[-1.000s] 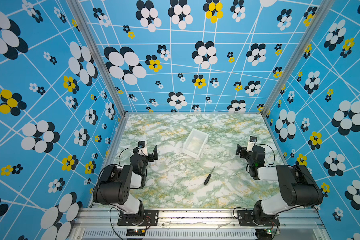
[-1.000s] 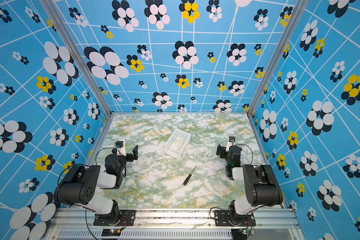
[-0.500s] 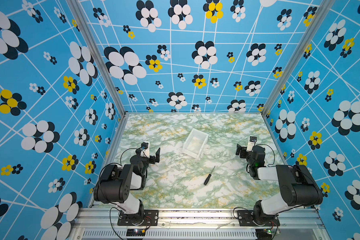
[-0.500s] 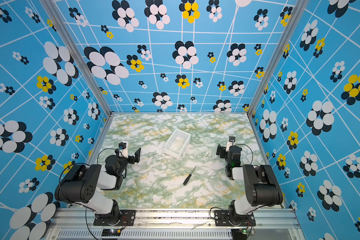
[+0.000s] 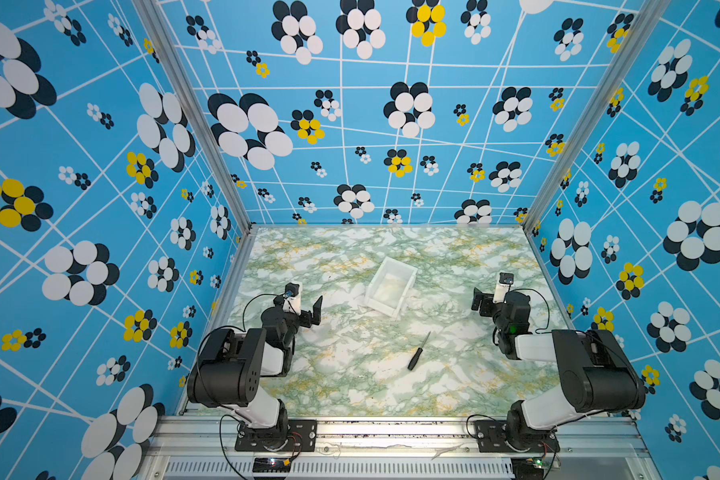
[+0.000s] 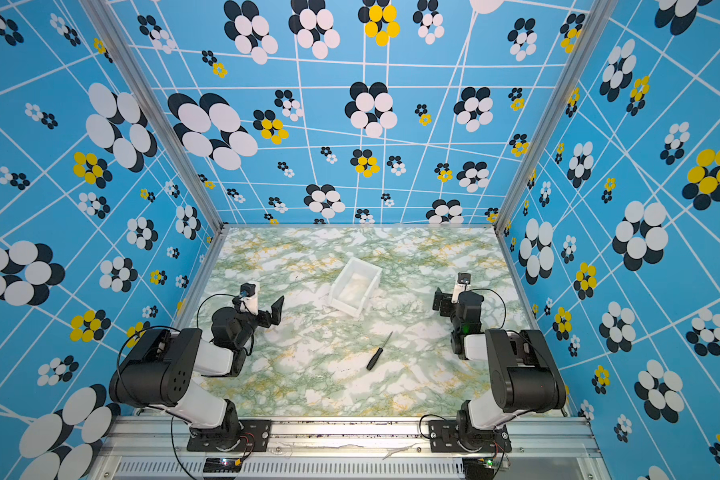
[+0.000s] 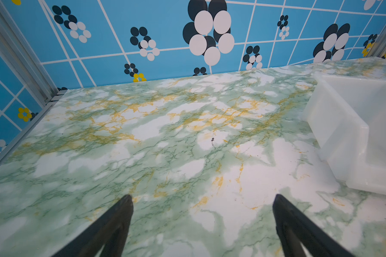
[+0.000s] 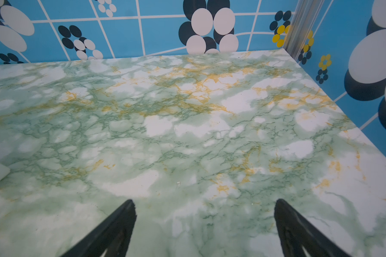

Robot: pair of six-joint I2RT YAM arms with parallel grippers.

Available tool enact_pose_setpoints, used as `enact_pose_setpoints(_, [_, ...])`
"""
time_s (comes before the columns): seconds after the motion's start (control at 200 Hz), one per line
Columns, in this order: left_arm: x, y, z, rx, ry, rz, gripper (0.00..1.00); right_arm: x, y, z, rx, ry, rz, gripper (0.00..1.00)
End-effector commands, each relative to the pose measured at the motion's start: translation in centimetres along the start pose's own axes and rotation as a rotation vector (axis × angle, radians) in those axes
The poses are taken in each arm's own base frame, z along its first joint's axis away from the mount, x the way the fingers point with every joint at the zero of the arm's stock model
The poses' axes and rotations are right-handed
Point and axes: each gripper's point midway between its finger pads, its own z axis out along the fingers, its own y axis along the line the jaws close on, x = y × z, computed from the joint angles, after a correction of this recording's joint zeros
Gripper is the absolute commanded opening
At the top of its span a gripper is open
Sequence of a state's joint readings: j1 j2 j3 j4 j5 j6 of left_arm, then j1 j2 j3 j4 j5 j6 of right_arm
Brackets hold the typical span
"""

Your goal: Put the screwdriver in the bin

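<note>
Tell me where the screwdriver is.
In both top views the screwdriver lies on the table just right of centre, apart from the bin, on its robot-facing side.

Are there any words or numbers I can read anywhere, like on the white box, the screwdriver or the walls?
There are none to read.
The bin is plain white.
The screwdriver shows no marking.
The walls carry only flowers and lines.
The small board by the front rail is too small to tell.
</note>
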State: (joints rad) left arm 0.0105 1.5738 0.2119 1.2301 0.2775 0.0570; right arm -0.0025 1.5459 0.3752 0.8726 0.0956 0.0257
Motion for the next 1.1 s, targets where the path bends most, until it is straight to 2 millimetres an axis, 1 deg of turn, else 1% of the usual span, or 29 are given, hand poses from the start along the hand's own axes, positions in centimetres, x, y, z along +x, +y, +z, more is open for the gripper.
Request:
enact_pose_setpoints(0.0, [-1.2,-0.5,0.2,0.019,-0.012,0.024,0.99,-1.5,0.0,0.0,0.008,-0.045,0.011,0.99])
enact_pose_setpoints(0.055, [-1.6,0.0,0.3,-0.005,-0.002,0.014,0.99,-2.0,-0.1,-0.4,0.011,-0.048,0.009,0.99])
enact_pose_setpoints(0.115, [-1.9,0.2,0.4,-0.014,0.019,0.006,0.99,-2.9,-0.6,-1.0,0.036,-0.04,0.017,0.99])
enact_pose_setpoints(0.16, [-2.7,0.2,0.4,-0.015,0.032,0.001,0.99,-3.3,-0.7,-1.6,0.045,-0.03,0.015,0.99])
enact_pose_setpoints(0.22, [-3.2,0.5,0.4,-0.034,0.059,-0.015,0.99,-4.0,-1.0,-2.4,0.057,-0.02,0.019,0.99])
enact_pose_setpoints(0.265, [-3.4,0.7,0.4,-0.048,0.077,-0.02,0.99,-4.5,-1.3,-3.1,0.075,0.001,0.035,0.99])
enact_pose_setpoints(0.325, [-2.9,0.8,0.4,-0.053,0.142,-0.019,0.99,-5.0,-1.9,-4.2,0.115,0.054,0.081,0.99])
enact_pose_setpoints(0.385, [-2.8,1.1,0.4,-0.07,0.215,-0.028,0.99,-6.0,-2.3,-5.5,0.138,0.112,0.163,0.99])
enact_pose_setpoints(0.41, [-2.6,1.2,0.2,-0.07,0.249,-0.03,0.99,-6.7,-2.4,-6.3,0.152,0.128,0.235,0.99])
enact_pose_setpoints(0.455, [-2.9,1.0,-0.1,-0.062,0.288,-0.025,0.99,-7.7,-2.8,-7.8,0.185,0.154,0.386,0.99])
enact_pose_setpoints(0.495, [-3.0,0.6,-0.5,-0.038,0.329,-0.012,0.99,-8.7,-2.0,-9.1,0.142,0.185,0.446,0.99])
enact_pose_setpoints(0.55, [-3.3,0.1,-1.1,-0.015,0.389,0.008,0.99,-9.9,0.5,-10.6,-0.012,0.22,0.414,0.99])
enact_pose_setpoints(0.595, [-3.4,-0.1,-1.7,-0.004,0.438,0.021,0.99,-10.0,1.5,-10.9,-0.074,0.209,0.468,0.99])
enact_pose_setpoints(0.63, [-3.8,-0.2,-2.2,0.0,0.461,0.024,0.99,-10.0,2.2,-11.2,-0.115,0.204,0.504,0.99])
enact_pose_setpoints(0.68, [-4.4,-0.6,-3.0,0.015,0.484,0.027,0.99,-9.3,2.4,-11.3,-0.111,0.238,0.553,0.99])
enact_pose_setpoints(0.715, [-5.0,-0.7,-3.5,0.016,0.489,0.022,0.99,-8.2,2.3,-11.4,-0.086,0.292,0.572,0.99])
enact_pose_setpoints(0.755, [-5.8,-0.8,-4.1,0.013,0.486,0.012,0.99,-7.0,2.8,-11.6,-0.077,0.359,0.567,0.99])
enact_pose_setpoints(0.83, [-7.4,-1.1,-5.2,0.015,0.474,-0.006,0.99,-5.2,3.8,-12.4,-0.038,0.457,0.502,0.99])
enact_pose_setpoints(0.84, [-7.6,-1.1,-5.3,0.014,0.473,-0.009,0.99,-5.0,4.6,-12.7,-0.051,0.472,0.478,0.99])
enact_pose_setpoints(0.86, [-8.0,-1.2,-5.5,0.012,0.471,-0.013,0.99,-4.6,5.2,-13.0,-0.051,0.495,0.446,0.99])
enact_pose_setpoints(0.935, [-9.5,-1.2,-6.1,0.002,0.474,-0.021,0.99,-3.1,6.5,-14.1,-0.028,0.565,0.363,0.99])
enact_pose_setpoints(1.02, [-10.7,-1.3,-6.6,0.006,0.491,-0.016,0.99,-1.0,8.0,-15.2,-0.021,0.659,0.312,0.91])
enact_pose_setpoints(1.07, [-11.0,-1.5,-6.9,0.023,0.515,-0.012,0.99,0.2,8.9,-15.9,-0.021,0.715,0.292,0.9])
enact_pose_setpoints(1.095, [-11.0,-1.7,-7.1,0.035,0.526,-0.014,0.99,0.8,9.4,-16.3,-0.024,0.734,0.28,0.87])
